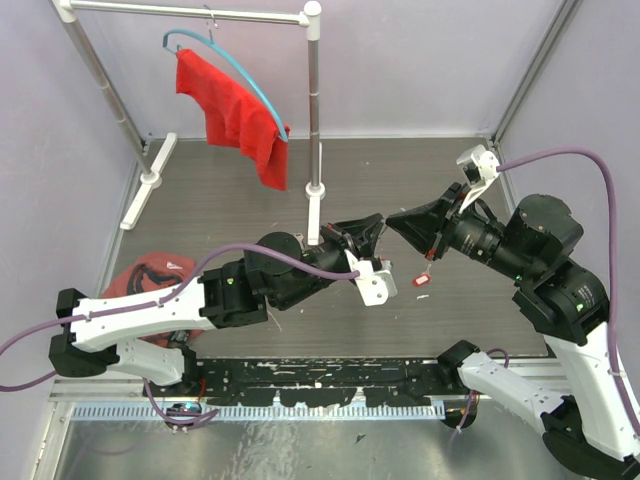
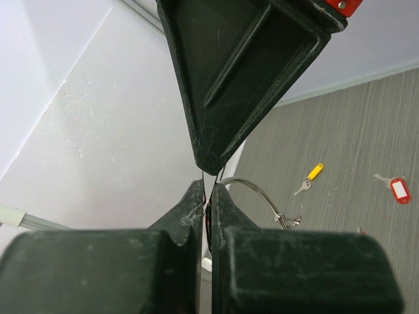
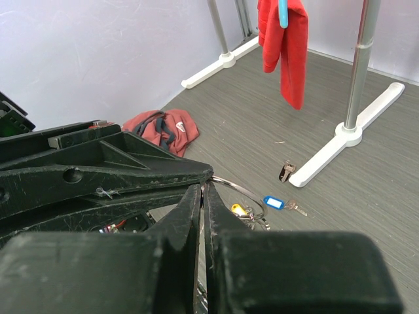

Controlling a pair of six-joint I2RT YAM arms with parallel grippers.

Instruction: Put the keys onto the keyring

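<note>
Two-arm hold, tips meeting mid-air. Pinching keyring (image 2: 258, 190) wire in right gripper (image 1: 393, 222), jaws near closed, steadying ring for threading. Narrow slit at left gripper (image 1: 374, 229) on same wire; cannot tell if gripping. On table (image 2: 366, 124), well apart: red-tagged key (image 2: 397, 188)

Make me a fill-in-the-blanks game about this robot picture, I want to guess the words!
The hanger holding the red cloth is ____. The key lying alone on the table in the top view has a ____ tag. ____ robot arms meet at the keyring.
Missing words: blue, red, two.
</note>
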